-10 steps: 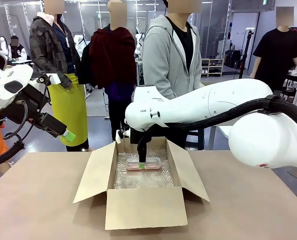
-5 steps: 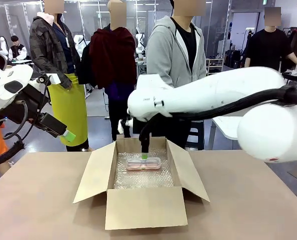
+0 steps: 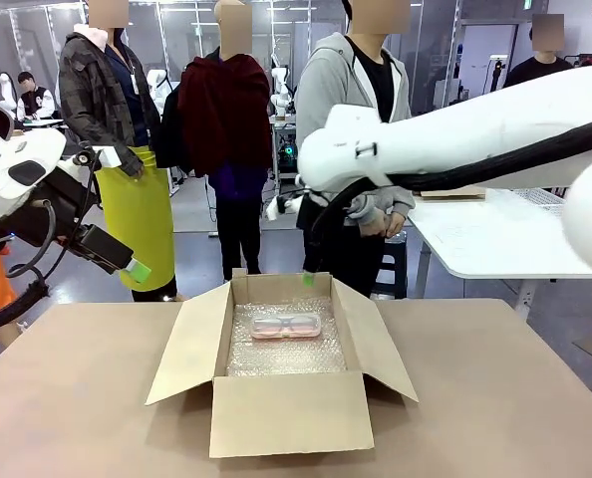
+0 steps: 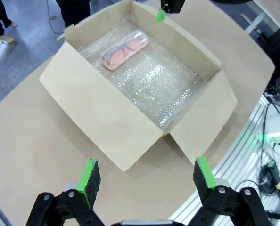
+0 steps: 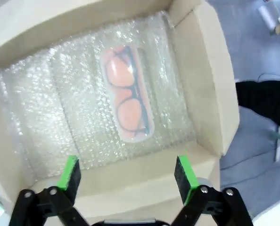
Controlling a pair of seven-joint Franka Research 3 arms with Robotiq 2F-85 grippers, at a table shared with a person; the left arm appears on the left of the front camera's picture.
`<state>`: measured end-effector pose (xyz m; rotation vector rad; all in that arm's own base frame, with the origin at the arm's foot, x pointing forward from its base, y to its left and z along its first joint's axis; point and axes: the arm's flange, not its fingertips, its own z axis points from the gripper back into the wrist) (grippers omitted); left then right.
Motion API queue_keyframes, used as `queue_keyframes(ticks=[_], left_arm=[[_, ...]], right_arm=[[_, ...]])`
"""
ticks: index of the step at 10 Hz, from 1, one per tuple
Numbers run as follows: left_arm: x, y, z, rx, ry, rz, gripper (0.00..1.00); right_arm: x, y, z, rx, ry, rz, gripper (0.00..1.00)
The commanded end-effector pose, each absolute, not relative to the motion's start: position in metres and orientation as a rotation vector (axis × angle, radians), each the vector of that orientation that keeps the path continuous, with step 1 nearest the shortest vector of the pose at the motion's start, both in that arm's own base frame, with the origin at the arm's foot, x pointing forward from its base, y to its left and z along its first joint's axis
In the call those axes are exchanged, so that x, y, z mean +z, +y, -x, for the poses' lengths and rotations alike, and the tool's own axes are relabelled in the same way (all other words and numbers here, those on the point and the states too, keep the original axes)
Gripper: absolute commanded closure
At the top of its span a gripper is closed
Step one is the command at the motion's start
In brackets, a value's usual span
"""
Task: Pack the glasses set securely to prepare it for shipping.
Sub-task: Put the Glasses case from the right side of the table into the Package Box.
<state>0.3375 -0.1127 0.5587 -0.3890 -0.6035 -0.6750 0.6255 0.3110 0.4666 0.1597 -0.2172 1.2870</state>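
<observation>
While pink case [image 3: 286, 326] lies on bubble wrap [image 3: 276, 360] in box [image 3: 276, 413], left gripper [image 4: 145, 165], right gripper [image 5: 126, 167] jaws open, empty; likely next: right arm draws back, then box gets closed.

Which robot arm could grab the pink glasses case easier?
Probably right: the right gripper hangs open at the far wall of the box, looking down on the pink case. The left gripper sits off to the side.
</observation>
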Motion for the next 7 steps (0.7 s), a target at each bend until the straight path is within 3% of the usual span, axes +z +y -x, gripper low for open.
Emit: queue_keyframes(ticks=[1, 3, 7], left_arm=[[0.559, -0.111, -0.339, -0.689, -0.613, 0.404, 0.00], [0.559, -0.111, -0.339, -0.689, -0.613, 0.404, 0.00], [0.559, -0.111, -0.339, -0.689, -0.613, 0.404, 0.00]], right_arm=[[0.481, 0.259, -0.570, 1.087, -0.381, -0.193, 0.00], [0.504, 0.210, -0.526, 0.894, -0.483, -0.202, 0.00], [0.534, 0.125, -0.456, 0.583, -0.490, -0.282, 0.00]])
